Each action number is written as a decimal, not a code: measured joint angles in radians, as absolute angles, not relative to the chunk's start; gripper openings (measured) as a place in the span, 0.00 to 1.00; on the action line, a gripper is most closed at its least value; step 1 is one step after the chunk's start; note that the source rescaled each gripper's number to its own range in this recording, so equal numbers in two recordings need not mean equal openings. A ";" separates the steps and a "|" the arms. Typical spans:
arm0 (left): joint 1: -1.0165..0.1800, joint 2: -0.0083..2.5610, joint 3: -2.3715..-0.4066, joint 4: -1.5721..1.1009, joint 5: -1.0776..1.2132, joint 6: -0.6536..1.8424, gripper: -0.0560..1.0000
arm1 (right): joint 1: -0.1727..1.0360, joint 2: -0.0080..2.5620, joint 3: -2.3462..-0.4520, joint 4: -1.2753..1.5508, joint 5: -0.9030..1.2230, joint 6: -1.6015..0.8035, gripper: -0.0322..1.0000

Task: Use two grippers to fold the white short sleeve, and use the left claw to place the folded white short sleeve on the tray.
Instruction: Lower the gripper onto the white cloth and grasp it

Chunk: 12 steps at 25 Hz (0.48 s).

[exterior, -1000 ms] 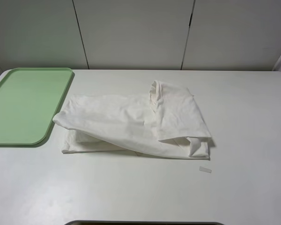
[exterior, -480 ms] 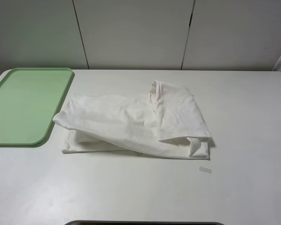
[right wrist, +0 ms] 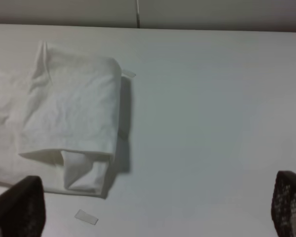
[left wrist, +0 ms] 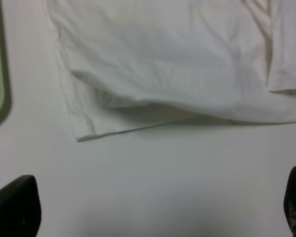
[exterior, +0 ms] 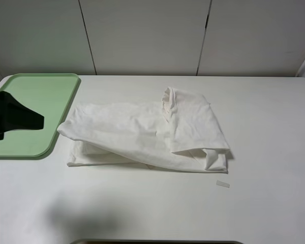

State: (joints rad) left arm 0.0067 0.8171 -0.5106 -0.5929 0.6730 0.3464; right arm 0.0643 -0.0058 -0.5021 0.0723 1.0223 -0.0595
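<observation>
White short sleeve (exterior: 147, 134) lies loosely half-folded mid-counter (exterior: 193, 213), just beside tray (exterior: 35, 96), not on it. Left pincer (left wrist: 155, 197) spread wide, empty. Right pincer (right wrist: 154, 197) wide too, empty. Your risk: you pinch only top layer at slack hem, so fold slumps and bundle opens on carry to tray.

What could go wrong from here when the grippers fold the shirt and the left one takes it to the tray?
1. The shirt lies in loose, uneven layers; the open left gripper may pinch only one layer, so the fold could open.
2. The shirt's edge lies close to the tray rim; the cloth might catch there.
3. A small tag beside the shirt could be swept along.
</observation>
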 joint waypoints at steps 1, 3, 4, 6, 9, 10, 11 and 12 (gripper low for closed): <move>0.007 0.889 -0.511 -0.621 0.647 0.369 0.99 | 0.064 -0.006 -0.502 0.072 1.022 -0.059 1.00; 0.007 0.979 -0.511 -0.654 0.615 0.401 0.99 | 0.064 -0.006 -0.502 0.072 1.022 -0.059 1.00; 0.007 1.035 -0.511 -0.679 0.594 0.425 0.99 | 0.064 -0.006 -0.502 0.072 1.022 -0.059 1.00; 0.007 1.148 -0.511 -0.730 0.551 0.479 0.99 | 0.064 -0.006 -0.502 0.072 1.022 -0.059 1.00; 0.007 1.230 -0.511 -0.779 0.500 0.529 0.99 | 0.064 -0.006 -0.502 0.072 1.023 -0.059 1.00; 0.007 1.266 -0.511 -0.801 0.474 0.551 0.99 | 0.064 -0.006 -0.502 0.072 1.023 -0.059 1.00; 0.007 1.282 -0.511 -0.809 0.461 0.561 0.99 | 0.064 -0.006 -0.502 0.072 1.023 -0.059 1.00; 0.007 1.308 -0.511 -0.827 0.442 0.578 0.99 | 0.064 -0.006 -0.502 0.072 1.023 -0.059 1.00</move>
State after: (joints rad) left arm 0.0067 1.3076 -0.5106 -0.8272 0.4423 0.5783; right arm 0.0643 -0.0058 -0.5021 0.0723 1.0232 -0.0595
